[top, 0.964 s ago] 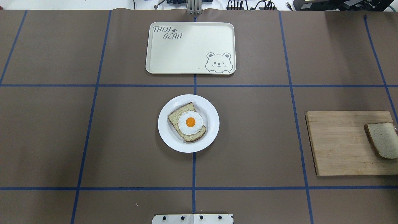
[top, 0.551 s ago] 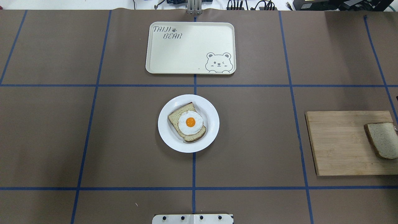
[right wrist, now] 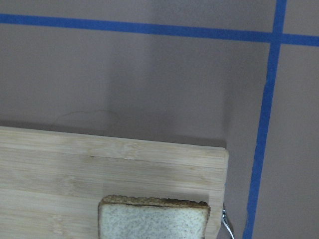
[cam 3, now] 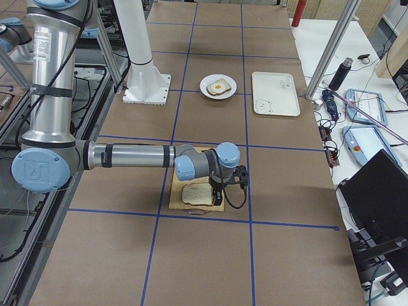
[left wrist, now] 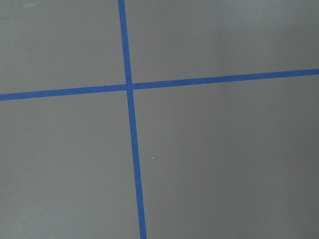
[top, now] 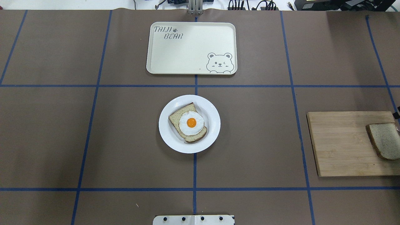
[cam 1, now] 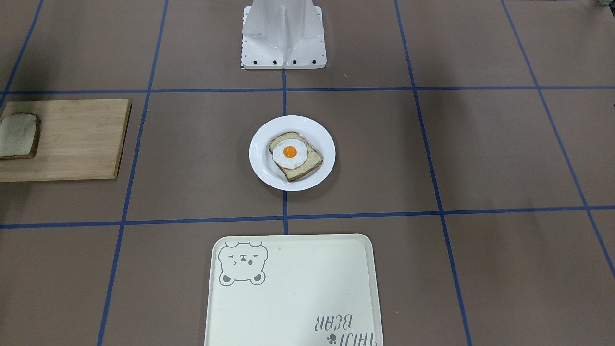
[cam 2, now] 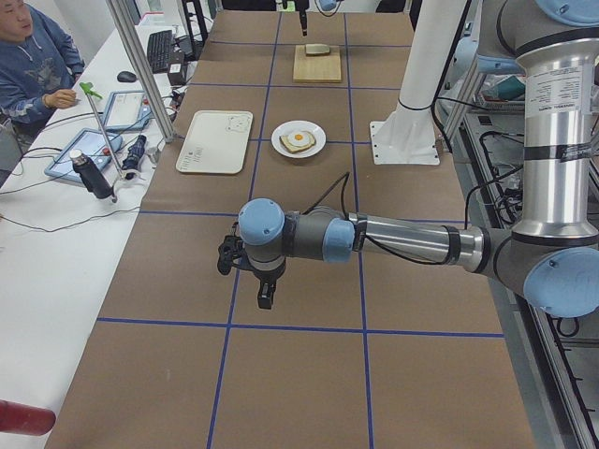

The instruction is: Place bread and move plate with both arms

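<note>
The plain bread (top: 383, 140) lies at the right end of a wooden cutting board (top: 340, 143); it also shows in the front view (cam 1: 18, 135) and the right wrist view (right wrist: 153, 219). The white plate (top: 165, 134) sits mid-table and holds a slice topped with a fried egg (top: 191, 122). My right gripper (cam 3: 217, 194) hangs over the board beside the bread; only a dark sliver of it (top: 397, 113) shows overhead, and I cannot tell if it is open. My left gripper (cam 2: 266, 299) hovers over bare table far to the left; I cannot tell its state.
A cream bear tray (top: 190, 48) lies beyond the plate. The white pedestal (cam 1: 283, 33) stands at the robot's side of the table. A thin metal object (right wrist: 227, 224) lies by the board's edge. A person (cam 2: 28, 56) sits at a side desk.
A dark tip of the right gripper has come into the overhead view at the right edge and moved toward the board's corner. The plate, both slices and the tray have not moved.
</note>
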Robot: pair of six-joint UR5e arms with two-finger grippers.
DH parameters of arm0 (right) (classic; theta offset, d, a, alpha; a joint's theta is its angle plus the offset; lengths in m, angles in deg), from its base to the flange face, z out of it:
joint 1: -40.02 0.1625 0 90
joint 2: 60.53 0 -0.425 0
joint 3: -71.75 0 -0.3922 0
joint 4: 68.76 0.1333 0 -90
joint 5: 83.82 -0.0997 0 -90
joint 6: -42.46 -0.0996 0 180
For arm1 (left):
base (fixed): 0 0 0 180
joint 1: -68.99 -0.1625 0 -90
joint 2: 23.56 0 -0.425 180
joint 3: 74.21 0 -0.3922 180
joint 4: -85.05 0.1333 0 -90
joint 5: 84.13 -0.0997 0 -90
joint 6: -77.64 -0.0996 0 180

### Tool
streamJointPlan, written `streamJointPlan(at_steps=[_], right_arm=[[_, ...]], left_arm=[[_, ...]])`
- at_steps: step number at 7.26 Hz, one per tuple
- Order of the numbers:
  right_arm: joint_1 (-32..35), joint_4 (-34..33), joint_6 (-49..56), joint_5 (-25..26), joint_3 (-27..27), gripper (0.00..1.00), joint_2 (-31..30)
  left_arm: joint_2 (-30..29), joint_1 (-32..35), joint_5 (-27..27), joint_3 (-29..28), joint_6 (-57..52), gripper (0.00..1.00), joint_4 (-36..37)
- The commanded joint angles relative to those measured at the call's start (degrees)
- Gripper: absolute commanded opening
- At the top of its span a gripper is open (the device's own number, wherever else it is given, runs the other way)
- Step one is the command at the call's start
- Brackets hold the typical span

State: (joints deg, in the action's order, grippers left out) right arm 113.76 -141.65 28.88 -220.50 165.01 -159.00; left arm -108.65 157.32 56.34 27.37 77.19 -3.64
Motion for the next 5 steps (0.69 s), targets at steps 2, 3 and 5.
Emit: streamJointPlan(at_steps=[2,3,5], right_arm=[[-3.8,17.9,-5.2,0.1,-3.9,0.94,-5.1],[-5.2,18.0,-5.9,0.8,-4.1,0.9,-5.2],[-7.3,18.0,-6.7,0.9,-4.8,0.68,-4.0]], left_arm=[[-0.2,0.0,0.2,0.2,2.7,0.98,-0.3],[-0.3,0.0,0.2,0.8,3.4,0.98,-0.2],[-0.4,0.0,0.1,0.8,3.4,0.98,-0.2]])
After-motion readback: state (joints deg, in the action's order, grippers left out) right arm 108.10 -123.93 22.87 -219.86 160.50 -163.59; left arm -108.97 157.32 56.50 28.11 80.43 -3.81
